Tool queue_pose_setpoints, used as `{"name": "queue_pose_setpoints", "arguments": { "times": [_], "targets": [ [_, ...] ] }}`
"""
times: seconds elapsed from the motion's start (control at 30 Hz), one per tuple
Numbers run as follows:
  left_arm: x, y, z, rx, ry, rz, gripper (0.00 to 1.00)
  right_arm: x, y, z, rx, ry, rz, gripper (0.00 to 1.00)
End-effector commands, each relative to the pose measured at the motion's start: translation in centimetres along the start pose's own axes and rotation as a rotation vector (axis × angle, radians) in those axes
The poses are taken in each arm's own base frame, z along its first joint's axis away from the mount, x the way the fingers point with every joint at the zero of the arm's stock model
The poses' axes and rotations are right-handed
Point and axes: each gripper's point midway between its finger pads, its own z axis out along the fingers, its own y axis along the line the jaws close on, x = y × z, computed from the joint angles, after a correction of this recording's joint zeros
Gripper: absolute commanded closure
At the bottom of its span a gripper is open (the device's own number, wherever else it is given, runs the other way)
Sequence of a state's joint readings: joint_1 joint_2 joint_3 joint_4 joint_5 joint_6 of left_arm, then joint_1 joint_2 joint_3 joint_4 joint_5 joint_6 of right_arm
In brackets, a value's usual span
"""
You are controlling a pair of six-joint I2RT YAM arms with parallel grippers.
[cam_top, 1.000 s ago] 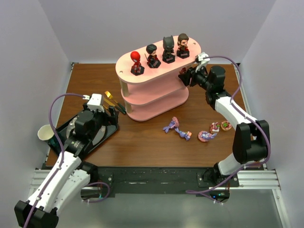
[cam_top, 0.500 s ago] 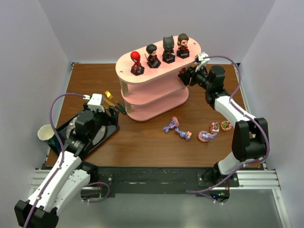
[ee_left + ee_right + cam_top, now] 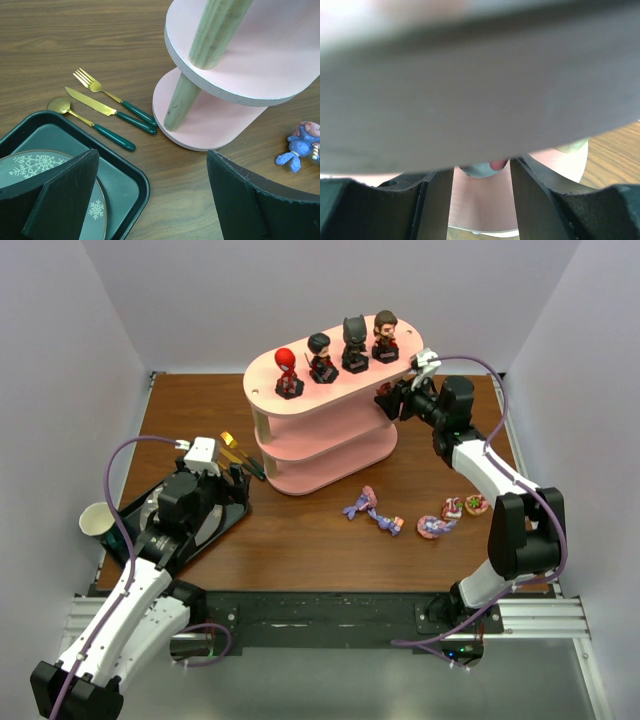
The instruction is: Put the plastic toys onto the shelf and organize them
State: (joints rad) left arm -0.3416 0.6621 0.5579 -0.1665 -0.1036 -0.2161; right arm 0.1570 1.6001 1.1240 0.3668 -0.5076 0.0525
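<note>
The left tool has its dark fingers spread wide over the wooden counter. The pink shelf fills the top right. A gold fork, knife and spoon lie side by side just left of it, beside a black tray holding a snowflake plate. There's a little blue pony toy on the far right.

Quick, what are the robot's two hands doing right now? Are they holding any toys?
Left gripper: open, holding nothing.
Right gripper: closed on a small toy under the top board of the shelf; too blurry to say which.
</note>
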Motion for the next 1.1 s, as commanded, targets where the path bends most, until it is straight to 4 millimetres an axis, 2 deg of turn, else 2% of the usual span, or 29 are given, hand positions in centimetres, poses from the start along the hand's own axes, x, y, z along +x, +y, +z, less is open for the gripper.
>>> {"name": "queue_pose_setpoints", "arguments": {
  "times": [0.0, 0.77, 1.07],
  "targets": [
    [-0.47, -0.11, 0.11, 0.013, -0.022, 0.014, 0.07, -1.39, -0.08, 0.36, -0.014, -0.02, -0.022, 0.72],
    [-0.49, -0.22, 0.07, 0.019, -0.024, 0.013, 0.07, -1.16, -0.12, 0.38, -0.011, -0.007, -0.021, 0.56],
    [-0.52, -0.24, 0.05, 0.021, -0.025, 0.016, 0.07, -1.16, -0.09, 0.34, -0.012, -0.004, -0.024, 0.46]
  ]
}}
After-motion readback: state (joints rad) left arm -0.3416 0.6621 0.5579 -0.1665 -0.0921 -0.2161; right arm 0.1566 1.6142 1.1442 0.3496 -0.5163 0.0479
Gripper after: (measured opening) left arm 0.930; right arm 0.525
